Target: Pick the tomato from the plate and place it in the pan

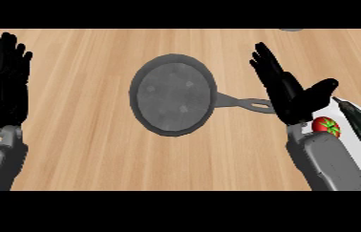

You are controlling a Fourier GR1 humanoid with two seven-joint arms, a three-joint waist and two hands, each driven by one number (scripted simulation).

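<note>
Head view: right robot hand point(288, 95) open, empty.

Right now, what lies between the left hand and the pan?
Head view: only bare wooden counter lies between the left hand and the pan.

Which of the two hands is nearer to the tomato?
The right hand. It shows at the view's right, open, just beside the tomato on the plate. The left hand rests open at the far left edge.
</note>
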